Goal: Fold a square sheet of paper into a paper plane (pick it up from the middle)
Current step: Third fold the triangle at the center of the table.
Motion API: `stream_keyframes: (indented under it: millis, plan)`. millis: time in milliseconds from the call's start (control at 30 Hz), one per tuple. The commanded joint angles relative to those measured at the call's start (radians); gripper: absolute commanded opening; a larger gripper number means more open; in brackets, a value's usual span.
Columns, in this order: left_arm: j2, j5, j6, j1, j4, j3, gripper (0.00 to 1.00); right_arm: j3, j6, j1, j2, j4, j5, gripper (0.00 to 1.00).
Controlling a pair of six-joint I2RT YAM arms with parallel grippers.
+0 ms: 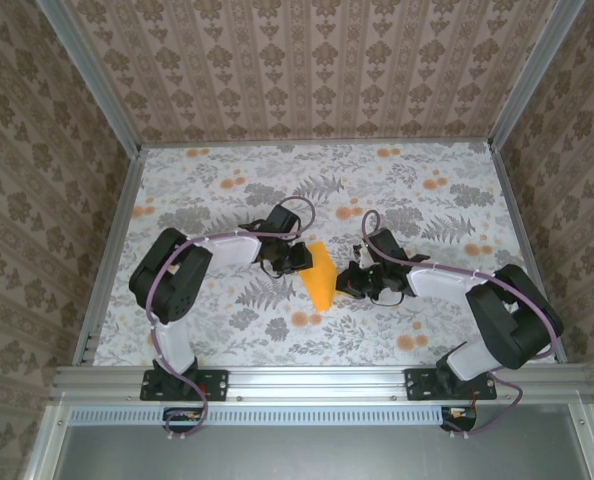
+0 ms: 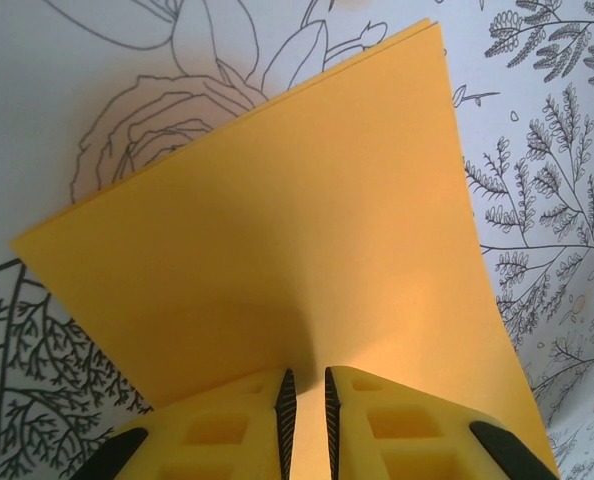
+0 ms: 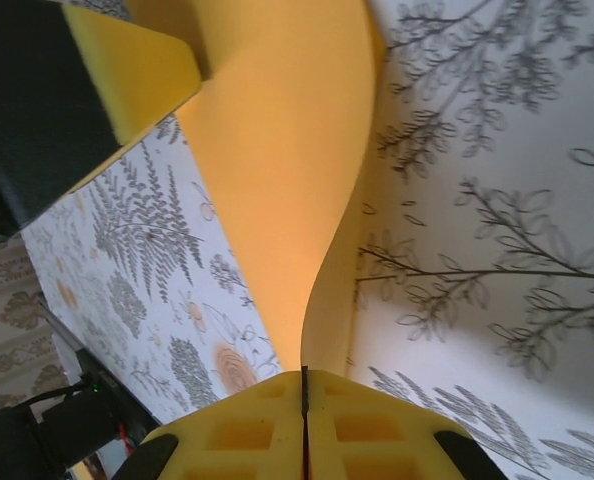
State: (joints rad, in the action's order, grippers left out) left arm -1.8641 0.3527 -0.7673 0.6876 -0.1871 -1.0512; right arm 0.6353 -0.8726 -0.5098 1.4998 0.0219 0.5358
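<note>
The square sheet of paper (image 1: pixel 319 276) is plain orange-yellow and sits mid-table between both grippers. In the left wrist view the sheet (image 2: pixel 277 230) looks folded double, with two layers showing at its far corner. My left gripper (image 2: pixel 306 385) has its tips on the sheet's near part. Its jaws stand a narrow gap apart, and orange paper shows through the gap. My right gripper (image 3: pixel 304 372) is shut, and the sheet's (image 3: pixel 267 170) curved edge runs into the seam between its pads. The left gripper (image 1: pixel 297 258) and right gripper (image 1: pixel 349 282) face each other across the paper.
The tabletop (image 1: pixel 397 200) is a white cloth printed with grey leaves and small orange flowers. Patterned walls and aluminium rails (image 1: pixel 107 260) enclose it on three sides. One yellow finger (image 3: pixel 127 70) of the left gripper reaches into the right wrist view at upper left.
</note>
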Motion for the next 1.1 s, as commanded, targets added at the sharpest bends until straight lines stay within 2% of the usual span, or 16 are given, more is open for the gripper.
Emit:
stream_keyframes:
  millis: [0,267,467,1067]
  plan:
    - [-0.036,-0.005,0.009,0.003,-0.050,-0.010,0.20,0.040,-0.047,-0.020,0.040,-0.066,0.026,0.08]
    - [-0.004,0.017,0.040,0.002,-0.046,-0.040,0.21,0.092,-0.070,-0.042,0.131,-0.150,0.023,0.09]
    - [0.057,-0.044,0.052,-0.004,-0.022,-0.028,0.23,0.120,-0.058,-0.045,0.177,-0.165,0.017,0.09]
    - [-0.032,-0.063,0.051,-0.026,-0.078,-0.041,0.14,0.147,-0.066,-0.047,0.250,-0.193,0.010,0.09]
